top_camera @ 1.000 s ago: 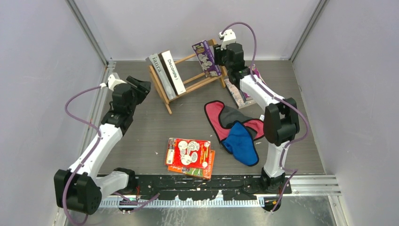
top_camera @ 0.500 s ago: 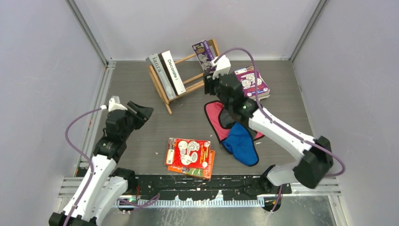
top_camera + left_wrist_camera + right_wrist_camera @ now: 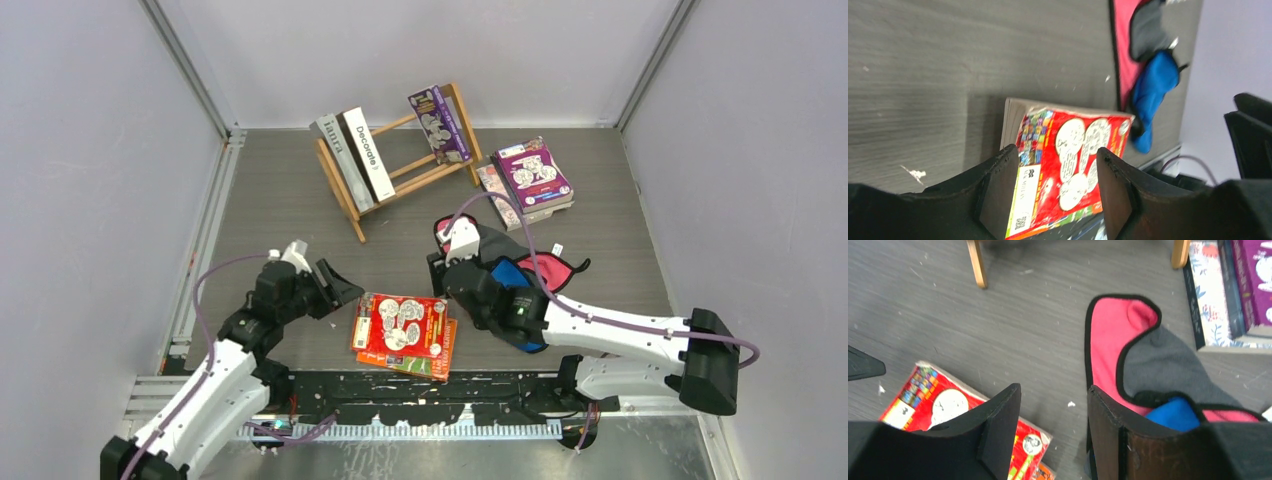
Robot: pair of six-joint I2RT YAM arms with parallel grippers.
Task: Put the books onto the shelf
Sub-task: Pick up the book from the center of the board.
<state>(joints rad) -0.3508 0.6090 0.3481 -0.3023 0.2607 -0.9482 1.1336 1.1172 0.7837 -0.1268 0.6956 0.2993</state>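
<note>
**Pick-up stage.** The left gripper (image 3: 340, 286) and right gripper (image 3: 436, 272) flank the red cartoon-covered paperback (image 3: 405, 325). It lies flat on an orange paperback (image 3: 412, 367) at lower centre of the overhead view. Both grippers have their jaws parted and hold nothing. The light-wood slatted shelf (image 3: 415, 160), upper centre, carries three books (image 3: 362, 155). A further stack of books (image 3: 535, 178) lies at upper right. The next move probably calls for one gripper to lower, straddle the red cover's edge and close.

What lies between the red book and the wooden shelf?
Nothing but bare table between the red book and the shelf; the top view shows it.
</note>
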